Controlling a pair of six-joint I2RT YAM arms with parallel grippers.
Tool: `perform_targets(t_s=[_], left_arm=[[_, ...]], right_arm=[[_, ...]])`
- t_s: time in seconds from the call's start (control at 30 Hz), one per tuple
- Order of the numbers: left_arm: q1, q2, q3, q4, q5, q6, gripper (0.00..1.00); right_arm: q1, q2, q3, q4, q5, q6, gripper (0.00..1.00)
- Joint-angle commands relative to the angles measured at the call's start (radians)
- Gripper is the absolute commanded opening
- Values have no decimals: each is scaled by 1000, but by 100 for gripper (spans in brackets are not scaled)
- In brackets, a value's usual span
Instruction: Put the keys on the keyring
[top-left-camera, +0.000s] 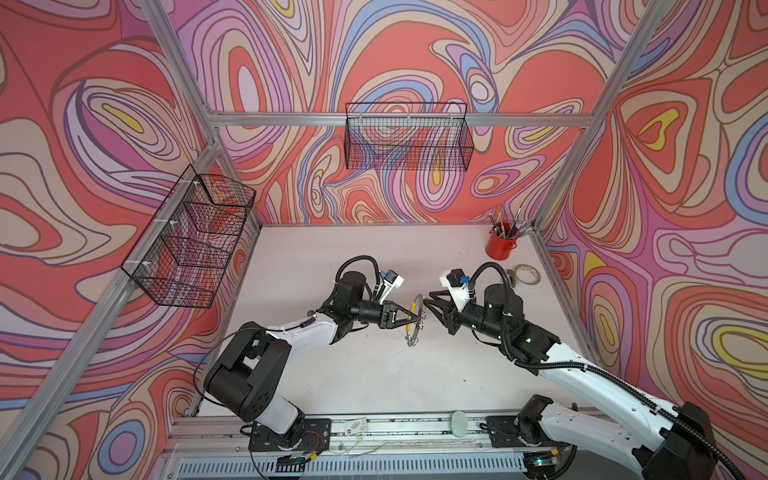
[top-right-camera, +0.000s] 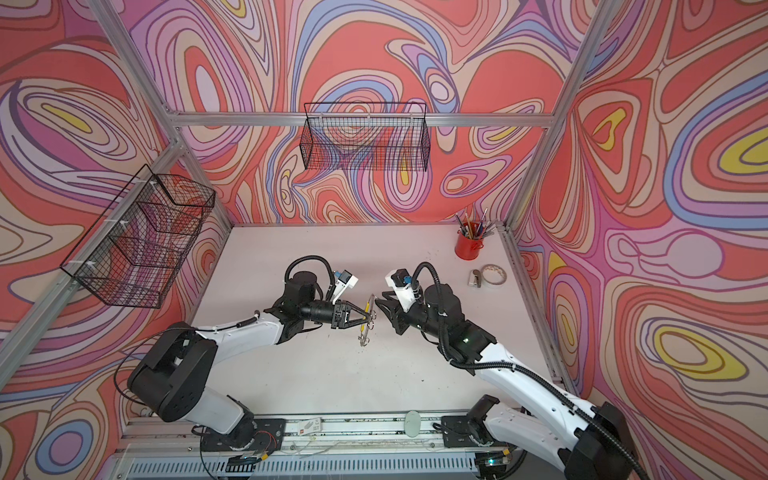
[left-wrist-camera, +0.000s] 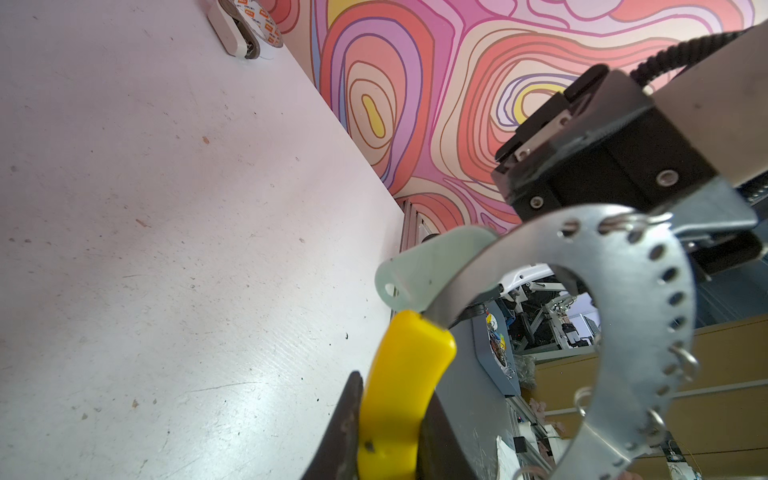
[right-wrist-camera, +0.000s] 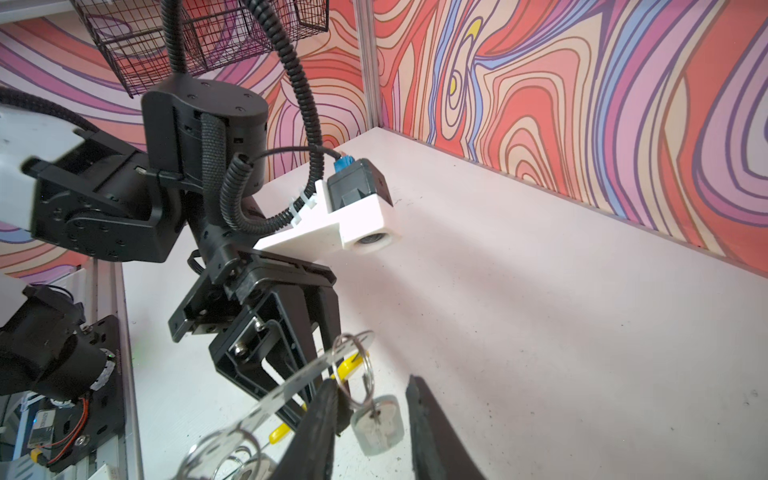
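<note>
The keyring (top-left-camera: 420, 307) (top-right-camera: 373, 305) stands on edge above the table's middle, a flat grey hoop with holes and wire loops (left-wrist-camera: 648, 266). My left gripper (top-left-camera: 411, 319) (left-wrist-camera: 392, 432) is shut on its yellow sleeve (left-wrist-camera: 407, 365). One of the keys (right-wrist-camera: 380, 424), silver in a pale tag, hangs from a wire loop on the hoop (right-wrist-camera: 299, 378). It dangles between the parted fingers of my right gripper (right-wrist-camera: 370, 382) (top-left-camera: 427, 302), which is open and touches neither side of it. In the left wrist view the pale tag (left-wrist-camera: 428, 266) shows behind the hoop.
A red cup of pens (top-left-camera: 500, 245) and a whitish tape roll (top-left-camera: 525, 275) sit at the table's back right. Black wire baskets hang on the back wall (top-left-camera: 409, 137) and the left wall (top-left-camera: 191, 237). The front rail (top-left-camera: 395, 428) carries both arm bases.
</note>
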Motion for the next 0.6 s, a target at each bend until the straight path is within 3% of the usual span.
perform_targets(t_s=[0.0,0.3,0.57], left_arm=[[4,9,26,14,24,-2,0],[4,7,24,2,29,4,0],[4,8,29,-29,25,22,0]], right_arm=[[9,4,25,-22,45,-33,32],[30,29,40,-19,52,-49,31],[43,35,45,-20,60,-63,18]])
